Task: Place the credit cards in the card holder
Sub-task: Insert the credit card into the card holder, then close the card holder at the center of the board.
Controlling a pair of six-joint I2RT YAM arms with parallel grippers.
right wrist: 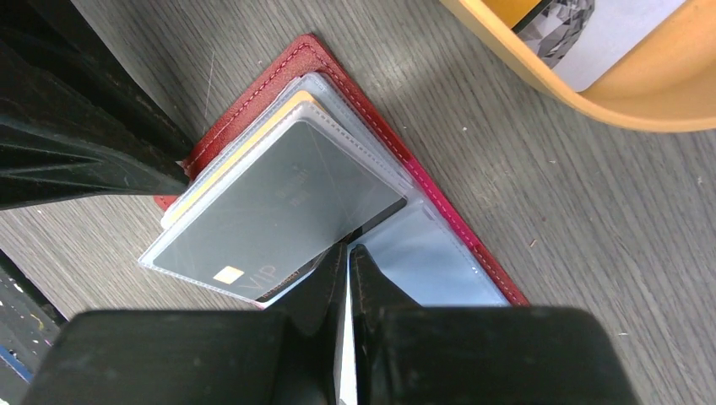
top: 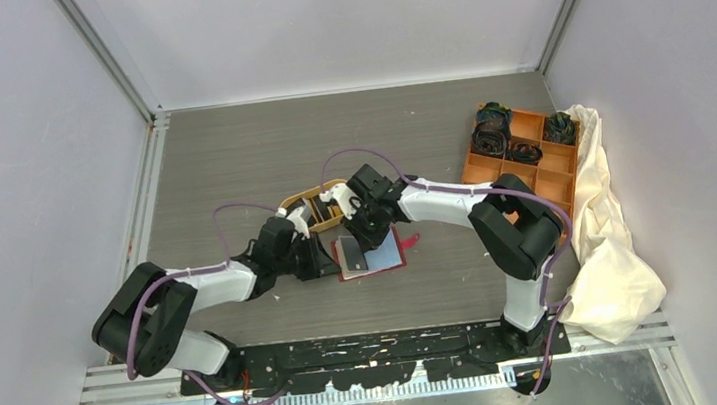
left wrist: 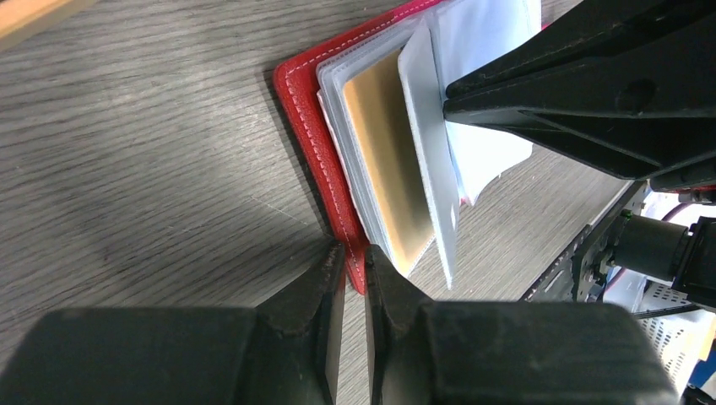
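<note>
The red card holder (top: 372, 257) lies open on the table, its clear sleeves fanned out. My left gripper (top: 325, 261) is shut on the edge of its red cover (left wrist: 308, 143), its fingertips (left wrist: 334, 263) pinching that edge. A yellowish card (left wrist: 384, 160) sits in one sleeve. A black card marked VIP (right wrist: 270, 202) lies mostly inside a raised clear sleeve. My right gripper (right wrist: 348, 253) is shut at that card's exposed dark edge and shows in the top view (top: 373, 229). The pale blue lining (right wrist: 422, 261) shows beside it.
The orange oval tray (top: 314, 203) stands just behind the wallet, and its rim (right wrist: 591, 97) with a card inside (right wrist: 591, 38) shows in the right wrist view. An orange compartment box (top: 523, 157) with black coiled bands and a white cloth (top: 613, 246) lie at the right.
</note>
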